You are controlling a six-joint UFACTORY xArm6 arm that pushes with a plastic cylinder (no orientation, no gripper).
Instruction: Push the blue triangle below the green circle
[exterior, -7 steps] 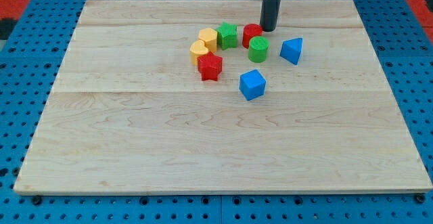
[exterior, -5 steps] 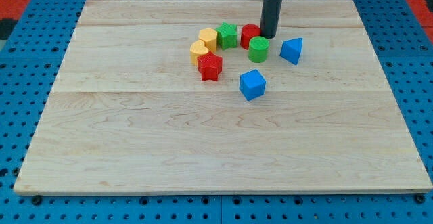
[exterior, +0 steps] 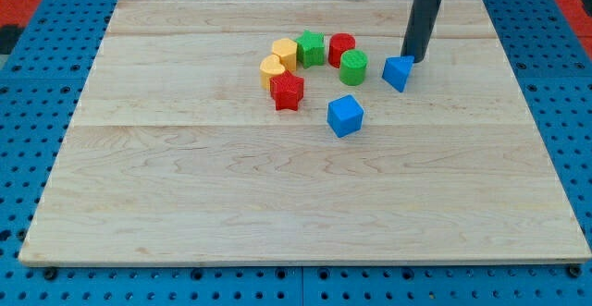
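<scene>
My tip touches the blue triangle at its 1 o'clock side; there is no claw to open or close. The triangle sits at 3 o'clock of the green circle. Push gently toward 7 o'clock, curving under the circle. The blue cube lies near that path on the wooden surface.

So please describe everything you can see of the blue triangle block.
The blue triangle is a small, solid-looking wedge block, matte blue, lying flat on the wooden board. It sits to the view's right of the green circle, apart from it. My tip stands at its upper right edge, seemingly touching it. No other block touches it.
</scene>
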